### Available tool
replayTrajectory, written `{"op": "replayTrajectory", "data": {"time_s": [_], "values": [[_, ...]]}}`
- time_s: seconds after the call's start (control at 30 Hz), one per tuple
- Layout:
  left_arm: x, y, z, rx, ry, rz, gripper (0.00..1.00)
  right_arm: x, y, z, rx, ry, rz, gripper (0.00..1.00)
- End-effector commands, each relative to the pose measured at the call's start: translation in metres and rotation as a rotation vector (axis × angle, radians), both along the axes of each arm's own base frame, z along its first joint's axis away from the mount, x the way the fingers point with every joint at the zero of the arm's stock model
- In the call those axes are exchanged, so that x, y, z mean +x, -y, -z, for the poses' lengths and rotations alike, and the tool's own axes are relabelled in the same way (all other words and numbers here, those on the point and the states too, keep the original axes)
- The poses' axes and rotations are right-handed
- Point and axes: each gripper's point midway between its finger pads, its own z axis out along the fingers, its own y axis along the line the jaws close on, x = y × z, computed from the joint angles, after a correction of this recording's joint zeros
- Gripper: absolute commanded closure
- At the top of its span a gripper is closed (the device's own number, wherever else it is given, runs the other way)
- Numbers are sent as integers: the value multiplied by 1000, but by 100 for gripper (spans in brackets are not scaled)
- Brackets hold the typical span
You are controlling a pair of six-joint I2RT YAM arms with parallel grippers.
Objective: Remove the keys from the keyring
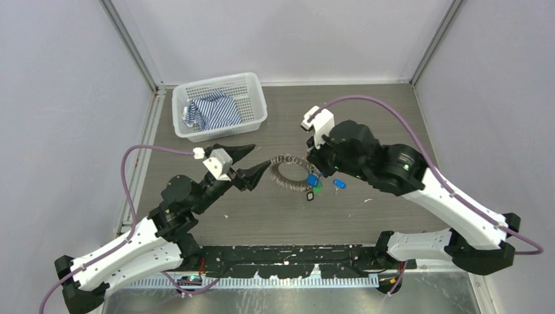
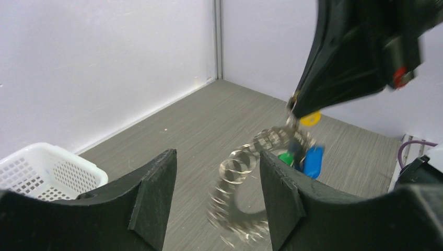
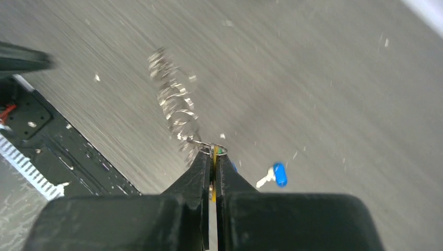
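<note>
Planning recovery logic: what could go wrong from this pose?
1. The right claw pinches the yellow-tagged key only at its tips, with the keyring trailing from it; it may slip.
2. The left claw is open, facing blurred, bunched keys; closing could grab several.
3. The loose blue-tagged key could get knocked.

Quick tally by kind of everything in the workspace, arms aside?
Basket: 1
Striped cloth: 1
Keyring with its keys: 1
Loose key, blue tag: 1
Total: 4
</note>
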Motion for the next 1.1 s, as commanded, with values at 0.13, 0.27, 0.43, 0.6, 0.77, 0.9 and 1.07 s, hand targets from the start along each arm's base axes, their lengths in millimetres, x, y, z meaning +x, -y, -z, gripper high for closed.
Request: {"op": "replayTrajectory", "data": {"time_s": [0.13, 0.27, 0.43, 0.6, 0.77, 0.9, 1.07], "values": [[-16, 28, 16, -76, -180, 158, 31, 27, 4, 3, 206, -182, 468, 99], [-16, 50, 35, -97, -181, 170, 26, 33, -9, 1, 335, -257, 561, 99], [-2, 72, 63, -52, -154, 80, 26, 26, -28, 12, 395, -390, 535, 99], [8, 80, 70, -16, -89, 17, 26, 15, -40, 2, 435, -444, 434, 99], [8, 64, 59, 14, -23, -28, 37, -8, -34, 1, 227, -447, 243, 99], [-17, 57, 53, 77, 32, 88, 45, -21, -23, -1, 107, -452, 162, 99], [-38, 40, 38, 71, 79, 150, 46, -31, -11, 2, -4, -474, 123, 99]]}}
